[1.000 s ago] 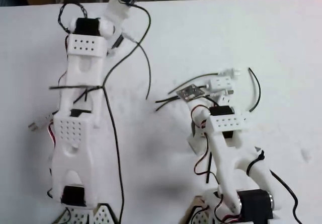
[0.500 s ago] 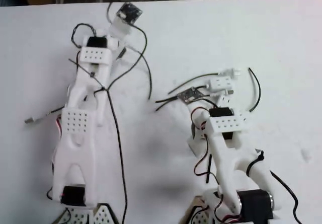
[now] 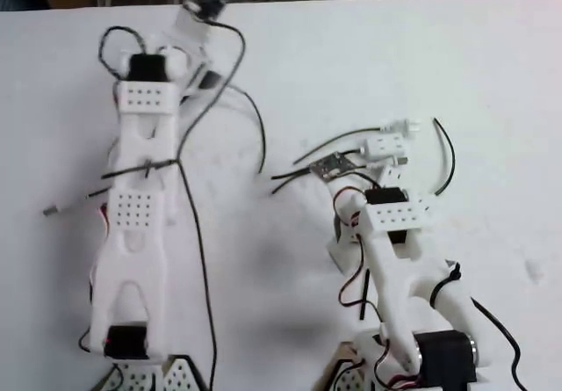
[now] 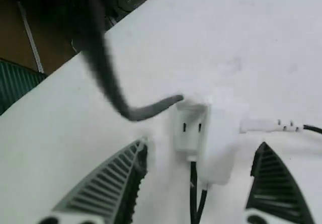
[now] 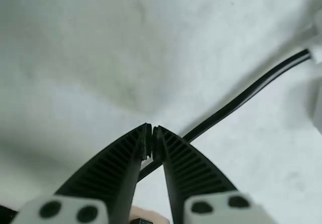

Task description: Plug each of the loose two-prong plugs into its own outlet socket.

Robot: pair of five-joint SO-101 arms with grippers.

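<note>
My left gripper [image 4: 193, 183] is open, its ridged fingers [image 4: 118, 181] standing wide on both sides of a white outlet socket [image 4: 190, 131]. The socket's two slots face the camera and black wires run from its base. A white plug [image 4: 269, 127] on a dark cable lies on the table just beside the socket. In the high view the left arm [image 3: 140, 198] stretches toward the table's far edge. My right gripper [image 5: 151, 139] is shut with nothing in it, just above a black-and-white cable [image 5: 241, 99]. The right arm [image 3: 395, 233] is folded at the near right, with a white block [image 3: 384, 146] at its far end.
A blurred black cable [image 4: 103, 63] hangs across the left wrist view near the table's far edge [image 4: 75, 58]. Black wires [image 3: 255, 127] loop over the white table between the arms. A thin cable end [image 3: 51, 209] lies at the left. Bare table spreads to the right [image 3: 500, 83].
The left arm drew back a little, then swung left and out toward the far edge again; its cables shifted with it. The right arm has kept still.
</note>
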